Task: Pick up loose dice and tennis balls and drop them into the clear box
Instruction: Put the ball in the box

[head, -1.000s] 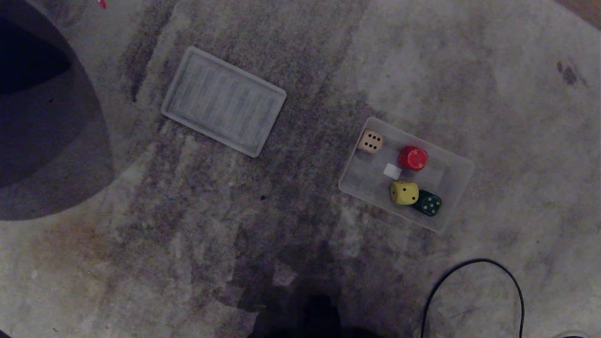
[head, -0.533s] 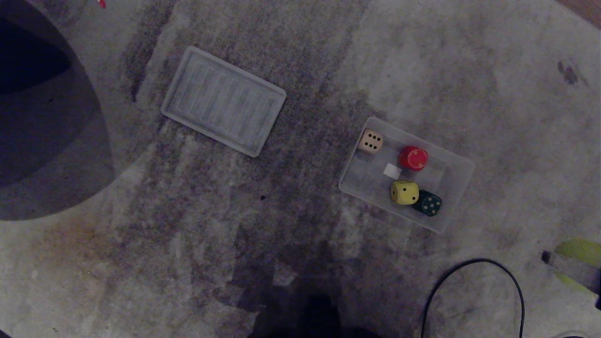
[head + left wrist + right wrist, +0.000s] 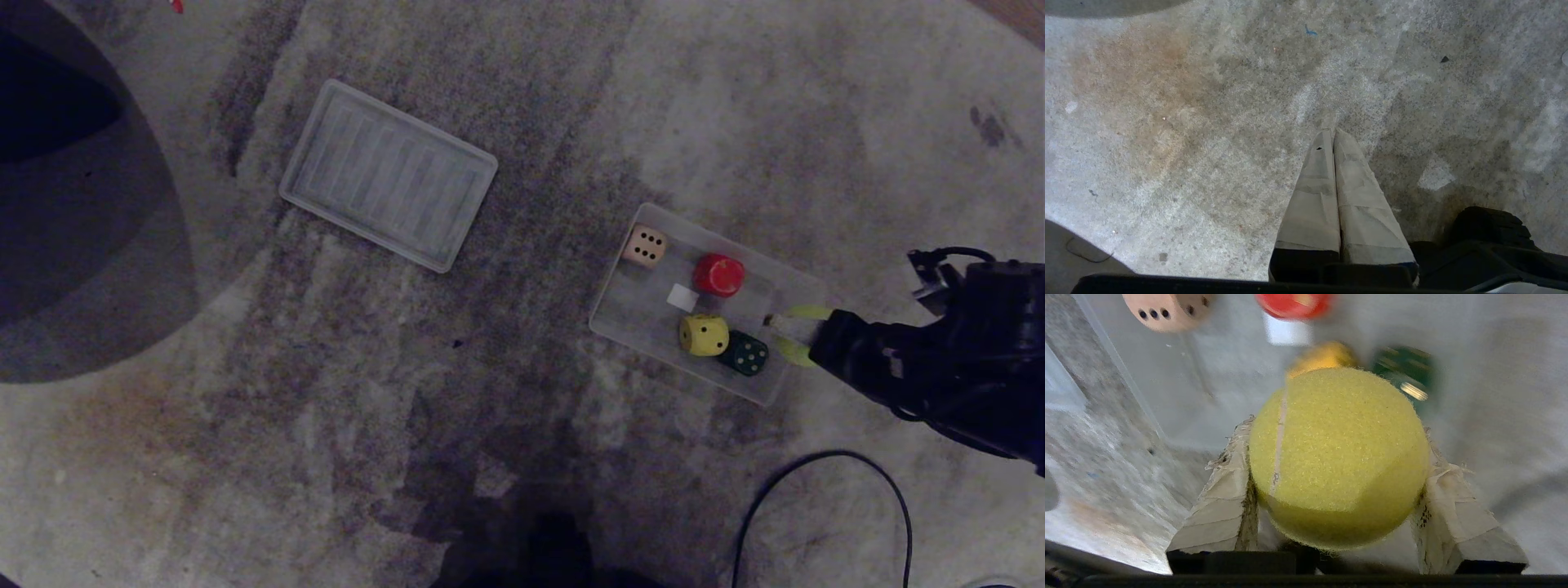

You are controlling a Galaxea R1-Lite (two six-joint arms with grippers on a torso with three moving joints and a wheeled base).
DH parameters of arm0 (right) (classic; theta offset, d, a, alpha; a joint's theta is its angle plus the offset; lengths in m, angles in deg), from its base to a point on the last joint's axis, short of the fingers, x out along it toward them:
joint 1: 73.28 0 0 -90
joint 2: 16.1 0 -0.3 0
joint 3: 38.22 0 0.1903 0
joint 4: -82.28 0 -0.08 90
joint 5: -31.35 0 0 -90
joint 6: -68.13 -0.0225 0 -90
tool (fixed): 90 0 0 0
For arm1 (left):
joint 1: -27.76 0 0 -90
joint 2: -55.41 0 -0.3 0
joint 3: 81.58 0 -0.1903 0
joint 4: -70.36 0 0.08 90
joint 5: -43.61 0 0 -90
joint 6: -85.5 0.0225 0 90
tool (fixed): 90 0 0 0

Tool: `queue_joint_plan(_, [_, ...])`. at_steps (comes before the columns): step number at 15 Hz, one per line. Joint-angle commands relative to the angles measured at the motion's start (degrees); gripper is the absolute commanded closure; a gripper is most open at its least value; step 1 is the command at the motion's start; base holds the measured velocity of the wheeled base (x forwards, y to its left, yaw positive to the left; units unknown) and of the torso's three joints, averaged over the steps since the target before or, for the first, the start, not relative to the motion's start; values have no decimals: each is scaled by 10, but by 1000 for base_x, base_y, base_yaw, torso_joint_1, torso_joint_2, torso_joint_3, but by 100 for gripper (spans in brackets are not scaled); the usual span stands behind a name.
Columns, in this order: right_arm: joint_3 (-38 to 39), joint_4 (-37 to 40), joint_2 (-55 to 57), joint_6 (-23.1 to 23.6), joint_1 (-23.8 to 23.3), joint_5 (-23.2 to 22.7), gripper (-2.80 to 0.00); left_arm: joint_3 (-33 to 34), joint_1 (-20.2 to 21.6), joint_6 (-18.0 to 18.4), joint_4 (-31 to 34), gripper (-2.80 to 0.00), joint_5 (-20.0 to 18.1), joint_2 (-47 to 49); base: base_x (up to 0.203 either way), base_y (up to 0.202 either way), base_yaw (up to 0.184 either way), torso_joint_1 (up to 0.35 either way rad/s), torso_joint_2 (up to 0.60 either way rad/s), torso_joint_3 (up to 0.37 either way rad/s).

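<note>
The clear box (image 3: 800, 282) lies on the carpet at the right. Inside it rest a beige die (image 3: 645, 246), a red die (image 3: 719, 274), a yellow die (image 3: 704, 335) and a dark green die (image 3: 744, 353). My right gripper (image 3: 788, 331) reaches in from the right over the box's right end, beside the green die. It is shut on a tennis ball (image 3: 1337, 457), which fills the space between its taped fingers (image 3: 1224, 490). Only slivers of the ball (image 3: 810, 311) show in the head view. My left gripper (image 3: 1333, 132) hangs shut above bare carpet, outside the head view.
A flat ribbed clear lid (image 3: 389, 175) lies on the carpet at the upper left. A black cable (image 3: 824, 490) loops at the lower right below my right arm. A big dark rounded shape (image 3: 82, 204) fills the left edge. A small white square (image 3: 682, 297) sits in the box.
My right arm has swung in from the lower right edge, carrying the tennis ball up to the box's right end. The box, dice and lid have not moved.
</note>
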Motion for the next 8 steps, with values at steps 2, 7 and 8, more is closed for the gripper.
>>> queue_joint_plan(2, [-40, -91, 140, -7, 25, 0, 0, 1, 0, -1, 0, 0, 0, 1, 0, 0, 0, 0, 0, 0])
queue_joint_plan(7, [-73, -203, 187, -38, 40, 0, -280, 1, 0, -1, 0, 0, 0, 1, 0, 0, 0, 0, 0, 0])
queue_joint_plan(8, [-73, -213, 184, -36, 41, 0, -280, 1, 0, -1, 0, 0, 0, 1, 0, 0, 0, 0, 0, 0])
